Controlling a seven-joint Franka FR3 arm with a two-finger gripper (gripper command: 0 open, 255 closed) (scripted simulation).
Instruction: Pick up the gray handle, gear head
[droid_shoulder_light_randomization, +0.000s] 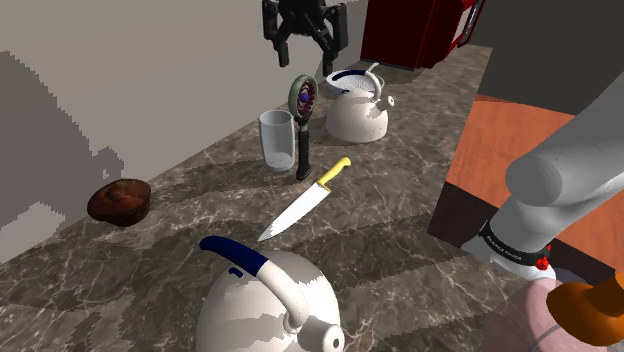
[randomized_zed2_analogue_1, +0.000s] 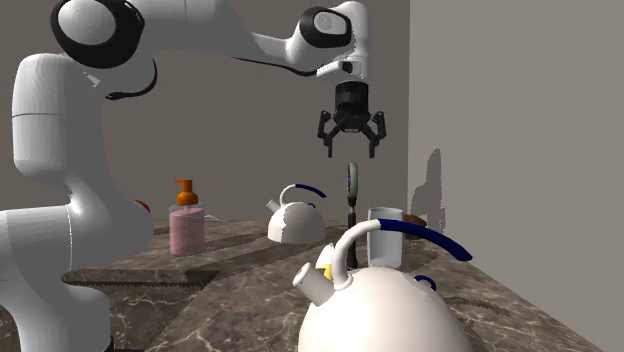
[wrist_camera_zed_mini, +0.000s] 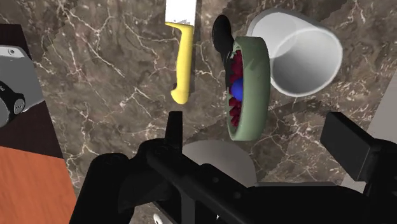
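Hanging over the worktop (droid_shoulder_light_randomization: 400, 190), your gripper (droid_shoulder_light_randomization: 305, 50) is spread wide and grips nothing; clear air shows between both fingers in the second exterior view (randomized_zed2_analogue_1: 353, 145).

Task item: the gear-head tool (droid_shoulder_light_randomization: 303, 130) stands nearly upright close to the worktop's wall-side edge, directly beneath the gripper and well apart from it. Note that its handle renders dark, almost black. The head is a greenish ring around red and blue inner parts, and it points up toward the hand in the wrist view (wrist_camera_zed_mini: 245, 89).

Neighbouring items:
- A clear glass (droid_shoulder_light_randomization: 277, 140) stands just beside the tool on its wall side. Whether they touch cannot be told.
- A yellow-handled knife (droid_shoulder_light_randomization: 305, 200) lies flat toward the middle of the worktop, handle end near the tool's foot.
- A white kettle (droid_shoulder_light_randomization: 357, 110) sits beyond the tool, toward the worktop's far end.
- A second white kettle with a blue-trimmed handle (droid_shoulder_light_randomization: 270, 305) sits at the near end.
- A brown bowl-shaped object (droid_shoulder_light_randomization: 120, 200) rests by the wall-side edge, well apart from the tool.
- A pink soap dispenser with an orange pump (randomized_zed2_analogue_1: 186, 225) stands by the arm's base.
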